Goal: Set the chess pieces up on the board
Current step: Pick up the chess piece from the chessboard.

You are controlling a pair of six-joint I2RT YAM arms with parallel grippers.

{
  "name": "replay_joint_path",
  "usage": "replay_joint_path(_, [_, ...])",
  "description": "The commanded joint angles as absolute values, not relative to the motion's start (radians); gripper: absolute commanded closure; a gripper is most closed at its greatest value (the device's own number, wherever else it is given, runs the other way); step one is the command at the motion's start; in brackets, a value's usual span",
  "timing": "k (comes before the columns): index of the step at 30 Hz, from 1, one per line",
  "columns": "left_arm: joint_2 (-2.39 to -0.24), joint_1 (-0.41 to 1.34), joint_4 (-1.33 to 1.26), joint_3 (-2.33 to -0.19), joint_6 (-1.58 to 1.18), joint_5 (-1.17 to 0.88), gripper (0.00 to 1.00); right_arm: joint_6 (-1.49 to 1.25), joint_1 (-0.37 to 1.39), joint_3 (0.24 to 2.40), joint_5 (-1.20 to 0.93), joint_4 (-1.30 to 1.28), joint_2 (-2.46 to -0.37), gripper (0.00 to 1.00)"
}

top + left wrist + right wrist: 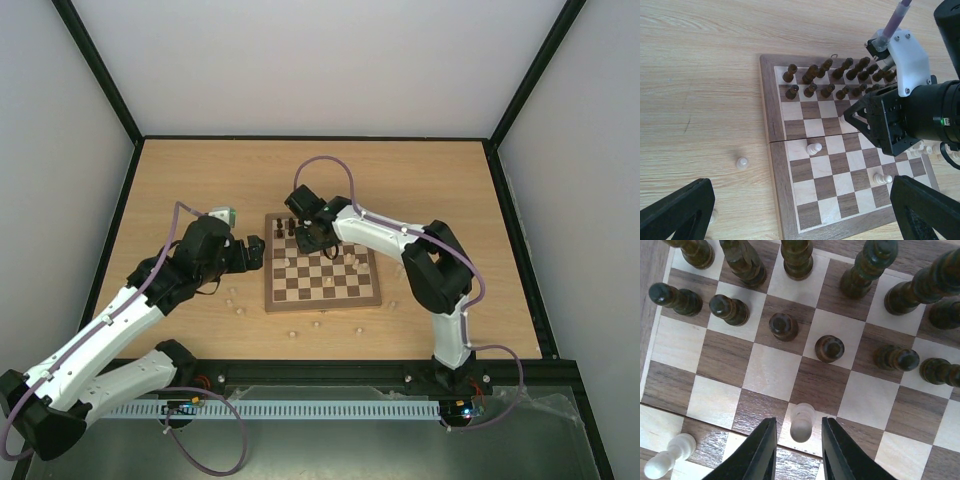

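Right wrist: pale pawn point(802, 421) between parted fingers point(759, 452) of right hand point(799, 425)

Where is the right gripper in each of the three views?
Top: right gripper just above centre, over the board's far half.
Left wrist: right gripper right of centre, black, pointing down at the board.
Right wrist: right gripper at bottom centre, fingers either side of a cream pawn.
Shared landmark: the dark pieces along the board's far edge.
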State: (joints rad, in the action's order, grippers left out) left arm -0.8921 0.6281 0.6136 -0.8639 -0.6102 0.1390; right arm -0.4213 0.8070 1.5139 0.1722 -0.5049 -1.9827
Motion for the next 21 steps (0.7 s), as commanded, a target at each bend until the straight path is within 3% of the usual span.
replay_joint_path(1, [-0.892, 0.629, 0.607, -0.853, -0.604, 0.140, 0.01, -0.405, 0.812, 1.541, 0.185, -0.561, -2.010, 0.77])
replay_joint_path(21, [-0.879, 0.630, 0.621, -0.870, -0.592, 0.155, 0.01, -0.397, 0.812, 1.503, 0.180, -0.555, -1.985, 0.92])
